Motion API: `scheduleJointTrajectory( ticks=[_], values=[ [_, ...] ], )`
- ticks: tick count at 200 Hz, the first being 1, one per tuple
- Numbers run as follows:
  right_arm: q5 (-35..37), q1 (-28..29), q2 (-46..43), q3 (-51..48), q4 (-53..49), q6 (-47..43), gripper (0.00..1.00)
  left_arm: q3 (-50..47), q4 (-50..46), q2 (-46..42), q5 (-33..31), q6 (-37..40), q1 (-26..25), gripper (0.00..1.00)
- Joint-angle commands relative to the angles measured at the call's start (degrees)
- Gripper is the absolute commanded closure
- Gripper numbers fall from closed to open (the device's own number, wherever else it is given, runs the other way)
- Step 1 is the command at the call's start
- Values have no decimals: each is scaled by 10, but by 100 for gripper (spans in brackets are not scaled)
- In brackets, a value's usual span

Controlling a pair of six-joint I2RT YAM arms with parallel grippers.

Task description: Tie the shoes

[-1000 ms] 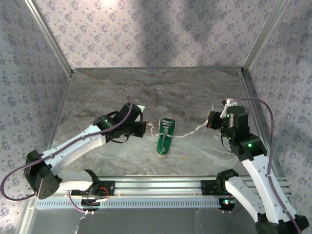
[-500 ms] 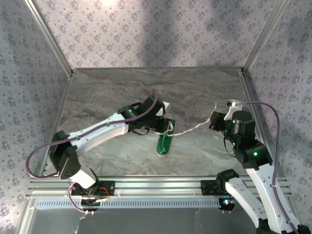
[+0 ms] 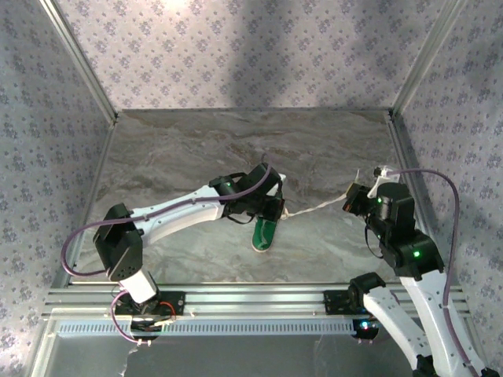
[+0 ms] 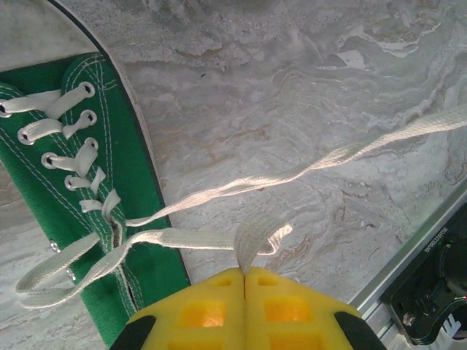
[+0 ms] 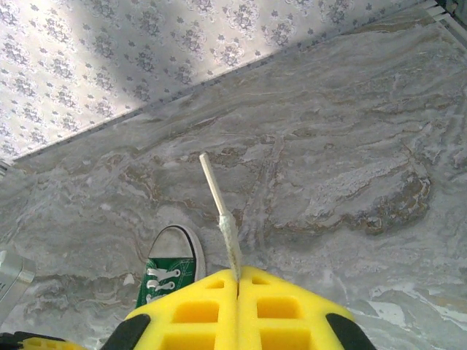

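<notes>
Sneaker position: the small green canvas sneaker with white rubber sole edge (image 3: 264, 234) lay near the middle of the grey marble-patterned table (image 3: 181, 141), heel toward the arm bases. From the top camera just the heel half showed, because the left arm's wrist covered the toe and the lacing.

Left gripper (image 3: 277, 206) hung over the shoe's right side. In the left wrist view its yellow fingers (image 4: 211, 310) were pressed together with no gap, pinching a folded loop of the short white lace strand (image 4: 252, 235). That strand ran flat back to the eyelets near the shoe's opening. The frame edge cut off the sneaker's left side, and the fingers hid its rear.

Right gripper (image 3: 351, 202) sat well to the right of the shoe. Seen from above it was too small and dark to read its jaws. In the right wrist view its yellow fingers (image 5: 197, 310) were closed on the long white lace strand (image 5: 221, 204), whose tip stuck out beyond them. The fingers hid the run of that strand back to the shoe in this view. From above it (image 3: 314, 209) stretched nearly straight between shoe and gripper.
</notes>
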Motion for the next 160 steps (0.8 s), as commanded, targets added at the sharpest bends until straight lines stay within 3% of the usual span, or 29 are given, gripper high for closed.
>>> scheduleJointTrajectory(
  ticks=[1, 41, 94, 160],
  values=[
    [7, -1, -11, -3, -15, -8, 100, -5, 8, 2, 7, -8, -12, 100],
    [10, 0, -8, -7, -12, -2, 100, -3, 20, 25, 20, -14, -26, 100],
    [7, 0, -4, -3, -36, -17, 100, 0, 22, -2, -39, -27, -14, 100],
    [-111, 9, -42, -48, -6, -48, 100, 18, 68, 25, -54, -87, 4, 100]
  ],
)
